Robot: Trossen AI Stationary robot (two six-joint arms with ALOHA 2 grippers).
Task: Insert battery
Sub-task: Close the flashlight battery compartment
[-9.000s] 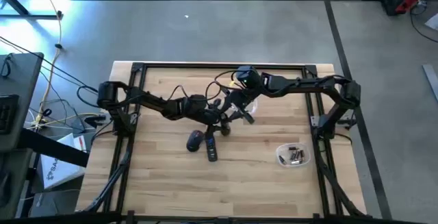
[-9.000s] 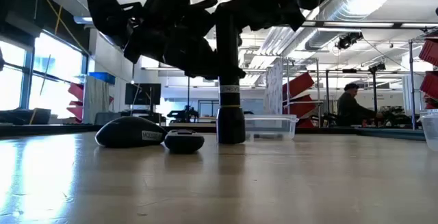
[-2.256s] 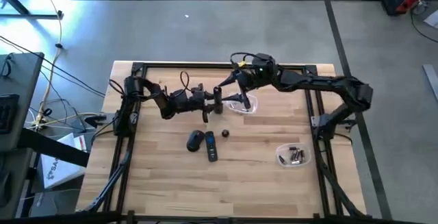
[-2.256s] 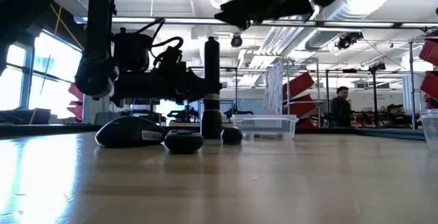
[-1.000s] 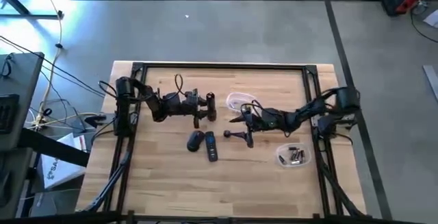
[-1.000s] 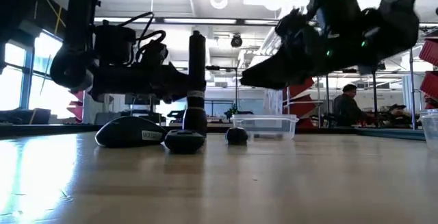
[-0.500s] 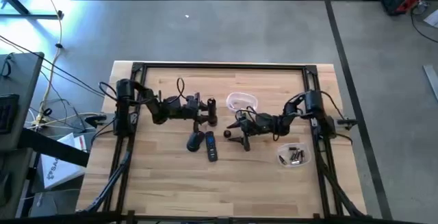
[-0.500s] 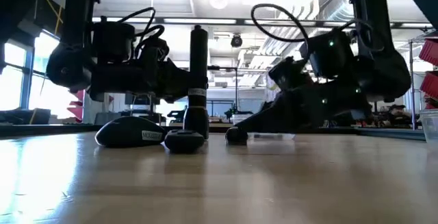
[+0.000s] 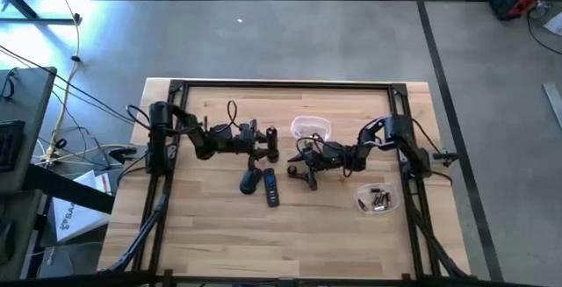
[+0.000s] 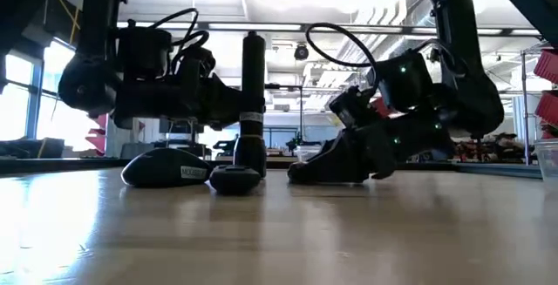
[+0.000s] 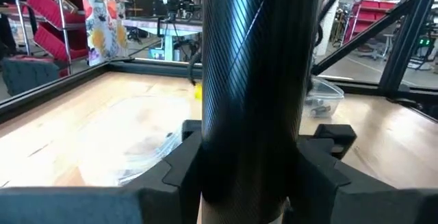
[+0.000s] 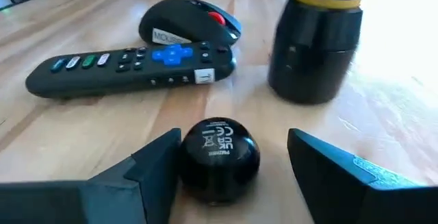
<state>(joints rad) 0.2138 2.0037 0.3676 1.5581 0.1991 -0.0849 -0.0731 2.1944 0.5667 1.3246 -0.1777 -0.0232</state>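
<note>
While my left pincer (image 9: 266, 143) clamps the flashlight (image 10: 252, 102) upright on the tabletop (image 9: 219, 234) so its open end faces up, my right pincer (image 12: 229, 161), fingers apart, straddles the cap (image 12: 219, 157) just beside the flashlight.

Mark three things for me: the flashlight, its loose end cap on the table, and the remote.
flashlight (image 10: 252, 102), low view, on the upright black barrel.
end cap (image 12: 219, 152), right wrist view, on its round printed top face.
remote (image 12: 137, 65), right wrist view, on the button face, left of the blue pad.
</note>
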